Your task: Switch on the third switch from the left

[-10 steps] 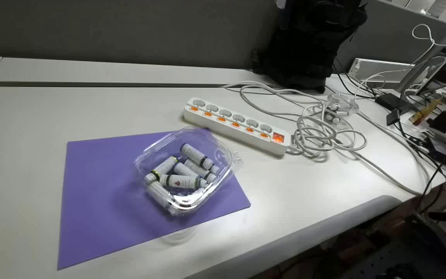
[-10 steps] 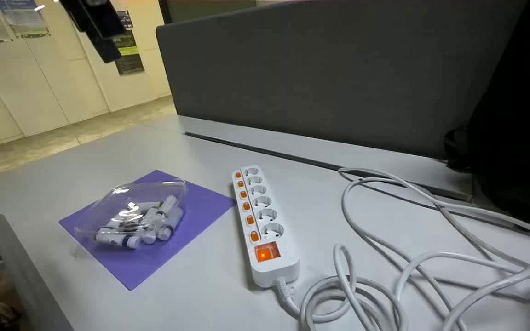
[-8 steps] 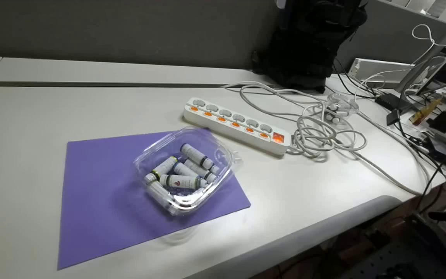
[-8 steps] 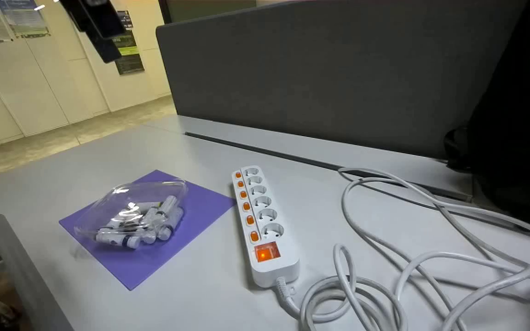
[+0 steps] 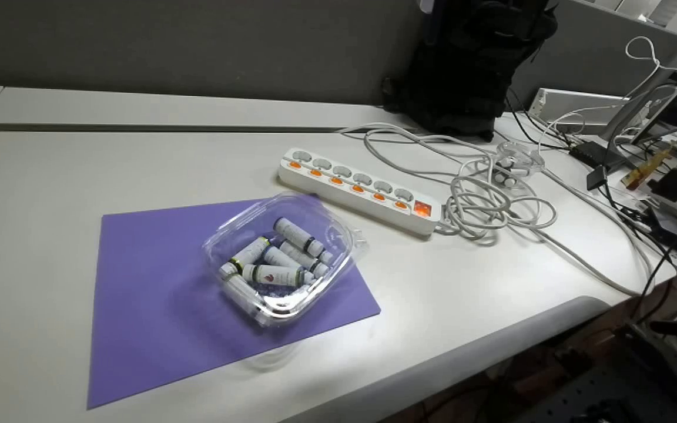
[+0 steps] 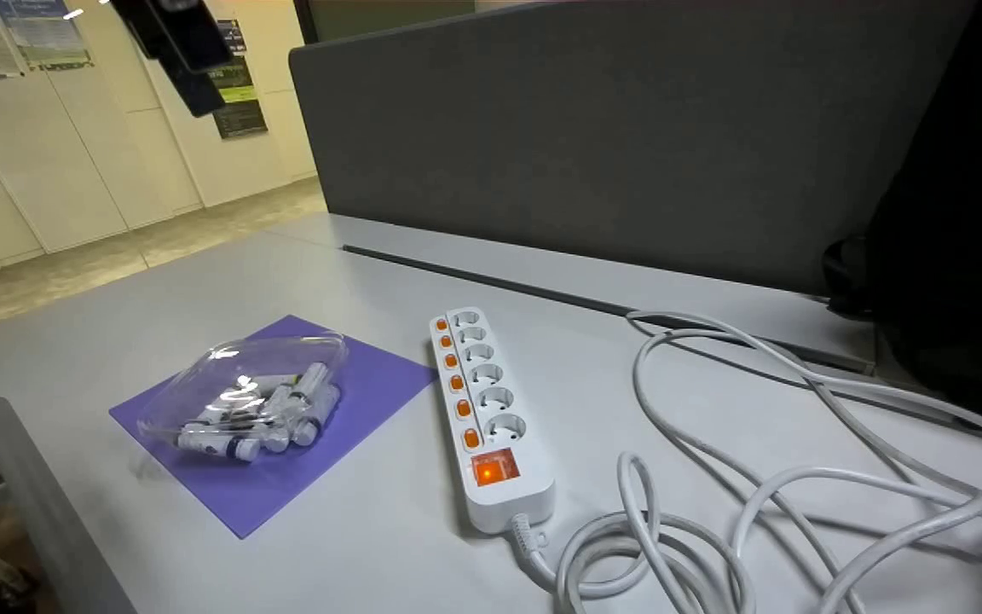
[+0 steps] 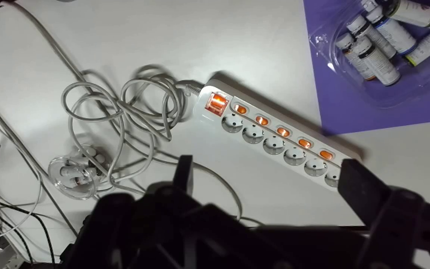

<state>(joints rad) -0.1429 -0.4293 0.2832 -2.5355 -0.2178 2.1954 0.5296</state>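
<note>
Clear plastic toward the left of the wrist view: small round-rimmed tub (image 7: 56, 183), crossed by pale cable (image 7: 92, 119). Next, rightward, one dark finger (image 7: 183, 173) of the gripper (image 7: 267, 170), spread wide and gripping only air, with white table (image 7: 274, 194) and most of the power strip (image 7: 273, 131) visible through and above the gap. Dark fingertip (image 6: 195, 92) also high at the left of an exterior view, well apart from the strip. Along the strip, from the cable end: glowing orange main switch (image 7: 217, 103), then smaller orange rockers (image 7: 262, 120) in a row beside round sockets (image 7: 273, 145). Third switch from the left (image 7: 305, 143), counted from the cable-free end, within that row, untouched; on or off, impossible to tell. Farther right, second finger (image 7: 362, 186), hiding the strip's far end from the wrist camera. Last, purple sheet (image 7: 342, 116), bearing clear container (image 7: 405, 91) with white-capped bottles (image 7: 381, 67) inside.
</note>
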